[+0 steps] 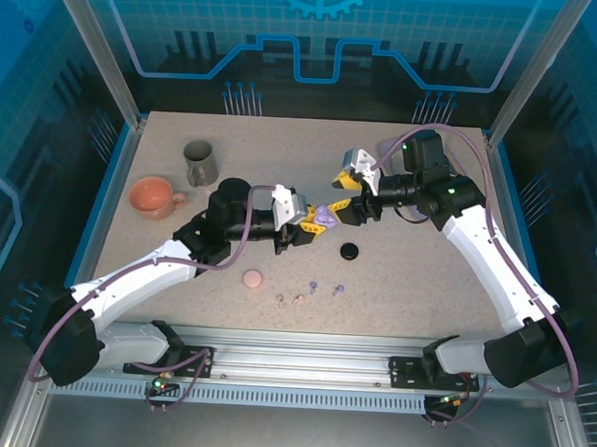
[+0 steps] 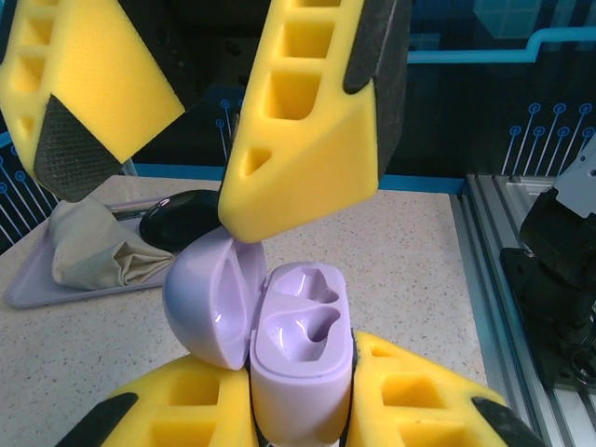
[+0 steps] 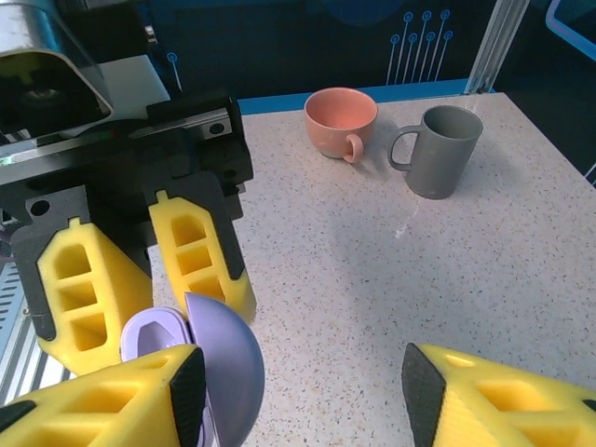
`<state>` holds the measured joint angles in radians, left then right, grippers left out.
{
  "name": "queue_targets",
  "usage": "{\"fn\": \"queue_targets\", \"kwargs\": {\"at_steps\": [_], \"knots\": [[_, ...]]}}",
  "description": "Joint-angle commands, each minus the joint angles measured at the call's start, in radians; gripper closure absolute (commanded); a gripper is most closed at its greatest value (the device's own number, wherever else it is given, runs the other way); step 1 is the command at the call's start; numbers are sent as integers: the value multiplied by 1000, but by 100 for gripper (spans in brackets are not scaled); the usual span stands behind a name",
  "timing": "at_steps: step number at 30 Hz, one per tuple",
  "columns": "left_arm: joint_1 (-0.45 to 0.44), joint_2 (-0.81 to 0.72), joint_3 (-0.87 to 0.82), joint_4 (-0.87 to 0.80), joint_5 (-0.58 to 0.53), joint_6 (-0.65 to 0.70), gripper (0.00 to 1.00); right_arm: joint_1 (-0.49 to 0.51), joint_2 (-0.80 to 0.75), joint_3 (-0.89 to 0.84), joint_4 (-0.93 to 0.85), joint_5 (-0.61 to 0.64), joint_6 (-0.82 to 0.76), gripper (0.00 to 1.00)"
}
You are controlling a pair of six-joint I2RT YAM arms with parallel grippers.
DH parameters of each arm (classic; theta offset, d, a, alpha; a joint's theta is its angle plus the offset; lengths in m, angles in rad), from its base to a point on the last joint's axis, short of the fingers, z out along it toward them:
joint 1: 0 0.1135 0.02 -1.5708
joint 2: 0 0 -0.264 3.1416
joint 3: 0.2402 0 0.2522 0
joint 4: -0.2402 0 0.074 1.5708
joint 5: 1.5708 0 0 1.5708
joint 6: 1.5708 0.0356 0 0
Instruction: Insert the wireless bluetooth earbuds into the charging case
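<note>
Two arms: they meet above the middle of the table (image 1: 263, 142), both busy with one lavender charging case (image 2: 303, 349).
Left side: the left gripper (image 2: 303, 410) is clamped on the body of the charging case from both sides, its open face turned up toward the wrist camera.
Right side: the right gripper (image 3: 303, 377) has its jaws spread and grips nothing; one of its fingers (image 2: 312, 149) touches the edge of the lid (image 2: 209, 298).
Lid: swung wide open, hanging beside the body on its hinge.
Sockets: both sockets (image 2: 307, 312) are empty.
Buds: the lavender earbuds (image 1: 314, 287) and the beige earbuds (image 1: 298, 299) lie on the table near its front edge, well apart from the raised case; black ones I cannot make out.
Other cases: a black case (image 1: 350, 251) and a pink case (image 1: 253, 278) rest on the table.
Stage: by my reading the case is open and ready, with no bud picked up yet.
Risk, lid: if the right finger presses harder, the lid could over-bend at the hinge, or the case could twist out of the left grip.
Risk, pick-up: the buds are tiny and lie flat, so wide foam fingers may flick one away.
Risk, seating: a bud of the wrong colour or side, or with its stem misaligned, would perch on the socket and fall off.
</note>
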<state>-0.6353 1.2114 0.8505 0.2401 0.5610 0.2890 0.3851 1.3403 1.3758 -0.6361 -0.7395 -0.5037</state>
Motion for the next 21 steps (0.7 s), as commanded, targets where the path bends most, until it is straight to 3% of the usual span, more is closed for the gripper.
{"fn": "queue_targets", "kwargs": {"at_steps": [1,4,6,9,10,14,21], "knots": [[-10,-12,24,19,26,22,95,-18,6,24,4,15,11,39],[-10,-12,22,16,16,25,95,-31,-16,21,12,7,30,39],[-10,-13,15,16,1,27,95,-44,-42,15,29,10,56,32],[-10,-18,-5,19,-34,28,95,-58,-100,-7,55,60,111,13],[-10,-23,-14,23,-46,27,95,-61,-125,-22,68,95,138,1],[-10,-64,-56,24,-84,26,95,-68,-226,-88,97,229,265,0],[-10,-181,-132,-35,-145,48,95,-76,-391,-199,42,570,678,0]]}}
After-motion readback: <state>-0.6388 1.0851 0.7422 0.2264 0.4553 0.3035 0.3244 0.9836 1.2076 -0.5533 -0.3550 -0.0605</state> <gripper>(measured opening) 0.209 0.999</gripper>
